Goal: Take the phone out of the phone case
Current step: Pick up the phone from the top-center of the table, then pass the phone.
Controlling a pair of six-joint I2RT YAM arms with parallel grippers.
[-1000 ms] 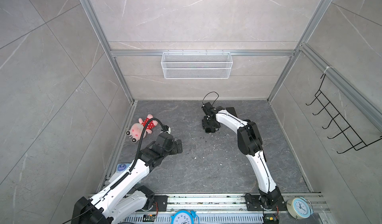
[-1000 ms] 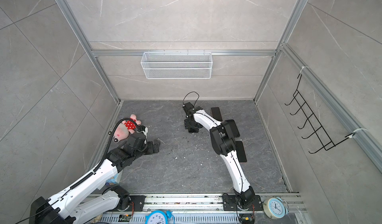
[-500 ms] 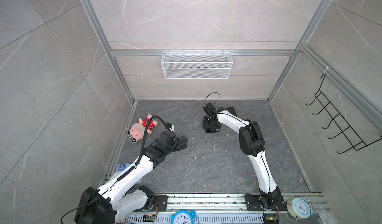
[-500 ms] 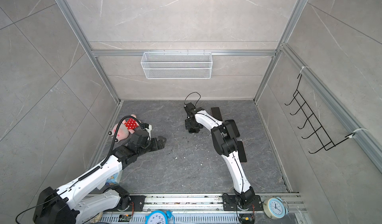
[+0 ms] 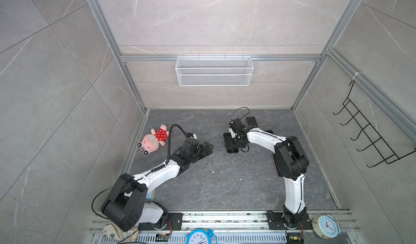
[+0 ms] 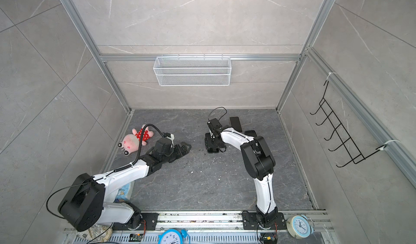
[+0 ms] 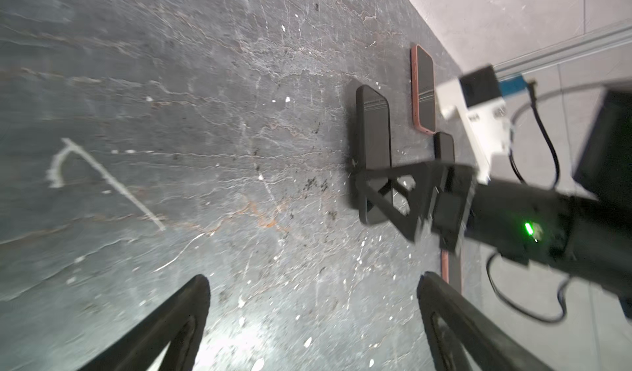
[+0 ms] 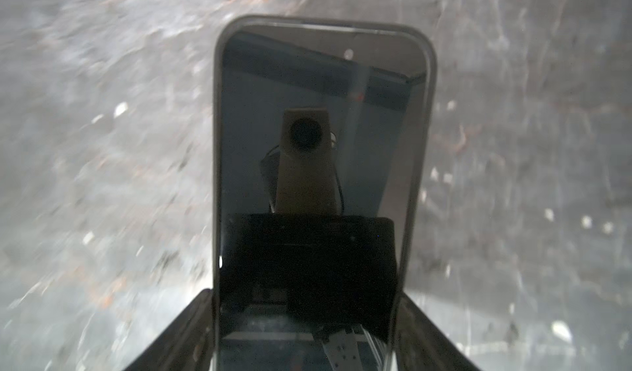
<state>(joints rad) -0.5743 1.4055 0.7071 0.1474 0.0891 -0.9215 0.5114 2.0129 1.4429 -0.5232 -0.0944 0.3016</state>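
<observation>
The phone (image 8: 321,130) is held screen up just above the dark floor, its glossy glass mirroring the wrist camera. A grey phone case (image 8: 216,147) rims it. My right gripper (image 8: 306,301) is shut across the cased phone's width, a finger pressed on each long side. Both top views show this gripper (image 5: 234,145) (image 6: 212,145) bent down over the phone (image 5: 227,139) mid-floor. The left gripper (image 5: 208,147) (image 6: 186,147) hovers open and empty to the left of it. In the left wrist view its wide-apart fingers (image 7: 314,280) frame bare floor, with the phone (image 7: 372,140) ahead.
A plush pig toy (image 5: 154,140) lies by the left wall. Other phones lie behind the right arm: a dark one (image 5: 251,121) and a pink-cased one (image 7: 424,89). A wire basket (image 5: 213,70) hangs on the back wall, a hook rack (image 5: 369,137) on the right wall.
My left arm has swung rightward across the floor toward the right gripper, staying open. The right gripper has held its place on the phone.
</observation>
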